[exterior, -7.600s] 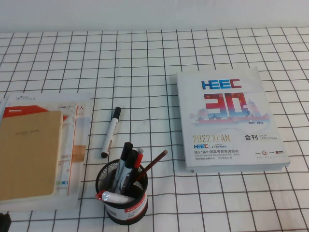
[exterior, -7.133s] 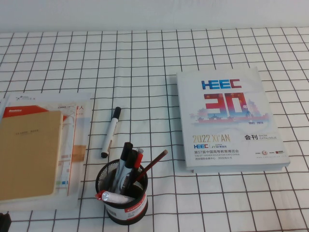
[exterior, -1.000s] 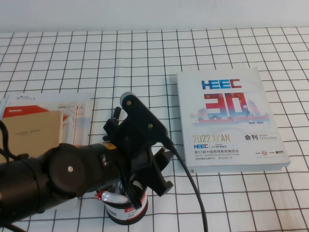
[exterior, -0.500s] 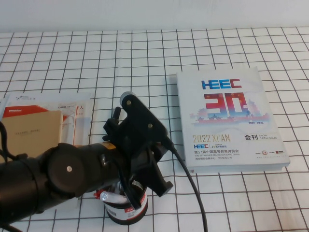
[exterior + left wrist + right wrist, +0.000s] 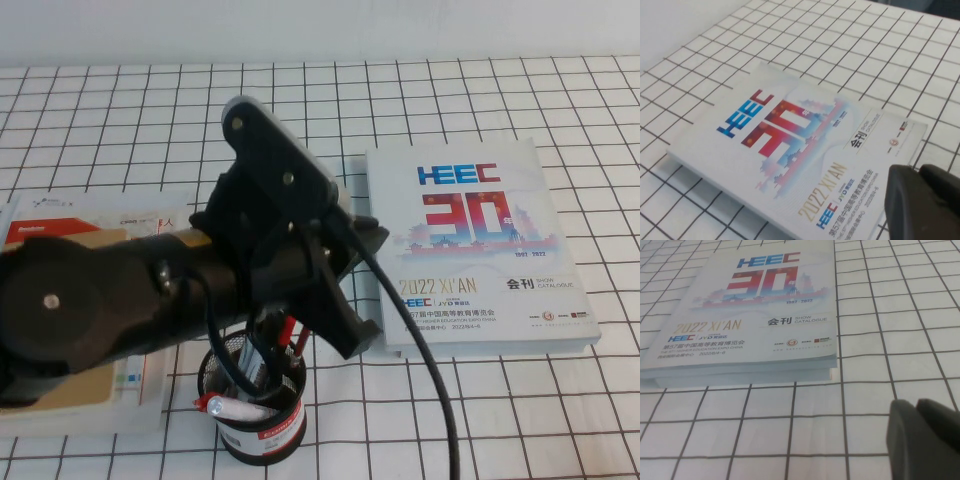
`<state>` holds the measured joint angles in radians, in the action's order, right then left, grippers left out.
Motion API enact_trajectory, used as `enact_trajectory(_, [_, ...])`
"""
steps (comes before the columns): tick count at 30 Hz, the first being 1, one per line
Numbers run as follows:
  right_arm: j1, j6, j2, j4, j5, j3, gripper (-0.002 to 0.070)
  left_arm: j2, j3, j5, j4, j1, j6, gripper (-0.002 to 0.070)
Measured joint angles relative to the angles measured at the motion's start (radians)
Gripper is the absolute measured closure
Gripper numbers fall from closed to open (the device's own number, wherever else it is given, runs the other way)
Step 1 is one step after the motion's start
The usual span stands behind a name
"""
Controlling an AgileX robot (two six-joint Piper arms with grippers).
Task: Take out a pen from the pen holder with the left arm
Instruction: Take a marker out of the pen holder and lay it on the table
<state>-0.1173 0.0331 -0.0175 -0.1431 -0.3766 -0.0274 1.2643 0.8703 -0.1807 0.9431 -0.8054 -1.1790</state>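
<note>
The black mesh pen holder [image 5: 262, 432] stands near the table's front edge with several pens in it, among them a white one with a red tip [image 5: 236, 408] and a red one [image 5: 291, 331]. My left arm fills the middle of the high view but leaves most of the holder's top in sight. My left gripper [image 5: 352, 338] reaches past the holder's right side. In the left wrist view the left gripper [image 5: 920, 172] is shut, fingers pressed together with no pen showing between them. My right gripper [image 5: 917, 405] is shut and hangs low over the checked cloth near the catalogue's front edge.
A white HEEC catalogue [image 5: 470, 240] [image 5: 790, 145] [image 5: 755, 320] lies right of the holder. A plastic folder [image 5: 100, 212] with a tan notebook [image 5: 70, 385] lies at the left. The loose marker seen earlier is hidden behind the arm.
The left arm came in over the pen holder. In the last second it has lifted and swung away from me; its wrist stands higher and farther back. The holder has not moved.
</note>
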Motion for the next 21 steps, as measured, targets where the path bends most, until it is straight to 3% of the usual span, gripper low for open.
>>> enact_trajectory(21, [0.0, 0.0, 0.0, 0.0, 0.0, 0.0, 0.0691, -0.016, 0.094, -0.113, -0.04, 0.0, 0.083, 0.0677])
